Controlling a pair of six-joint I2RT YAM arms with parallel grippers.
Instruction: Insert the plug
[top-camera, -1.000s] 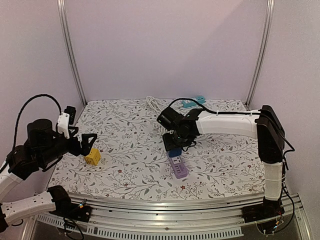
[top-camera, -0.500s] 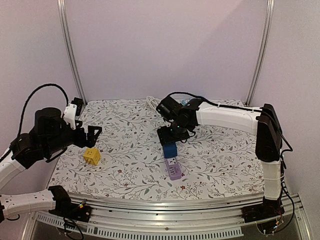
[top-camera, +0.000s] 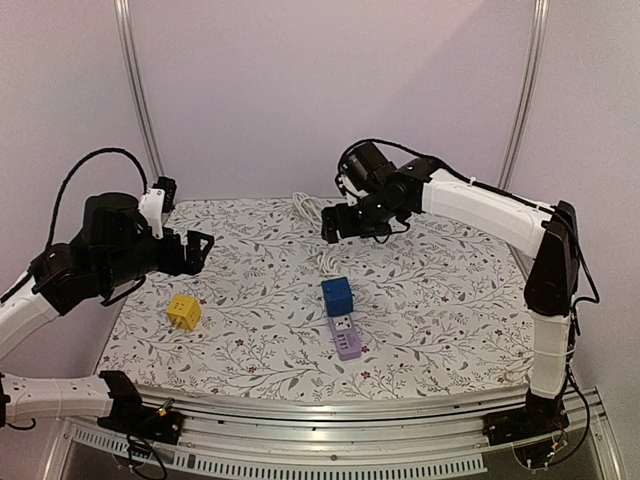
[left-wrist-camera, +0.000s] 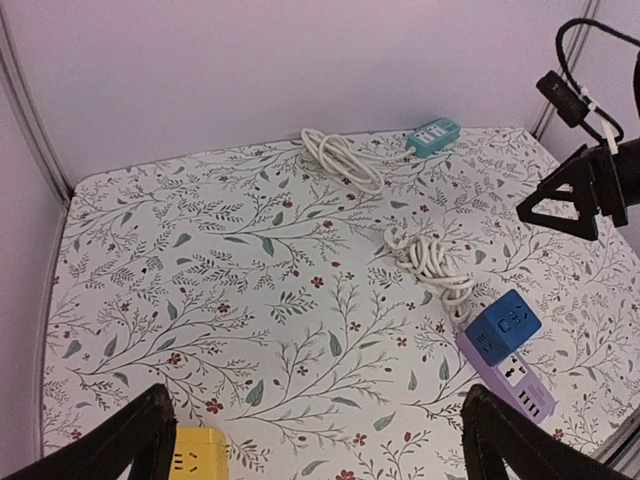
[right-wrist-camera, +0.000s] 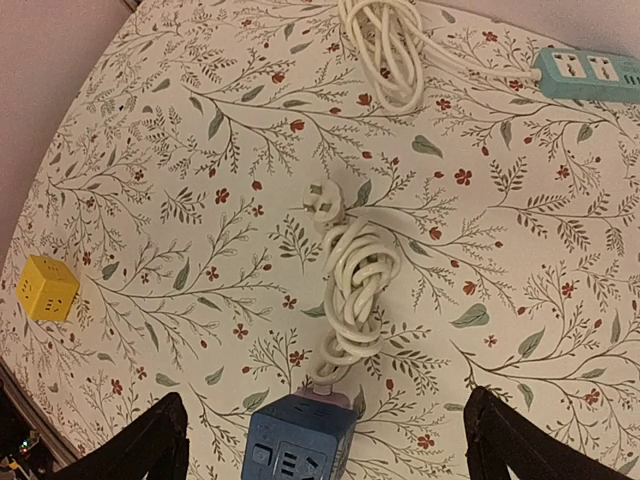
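While both hands hang above the desk (top-camera: 450, 300), the blue cube plug (top-camera: 337, 296) sits on the upper end of the purple power strip (top-camera: 348, 340) at centre frame in the top view; how deeply its pins are seated cannot be told. At middle left, the left hand (left-wrist-camera: 317, 400) is spread wide, holding nothing. Above centre, the right hand (right-wrist-camera: 325, 398) is likewise wide and holds nothing. A yellow cube (top-camera: 183, 312) lies at lower left, well apart. The white cord (right-wrist-camera: 350, 290) lies coiled just above the plug, its pronged end (right-wrist-camera: 325, 205) loose on the desk.
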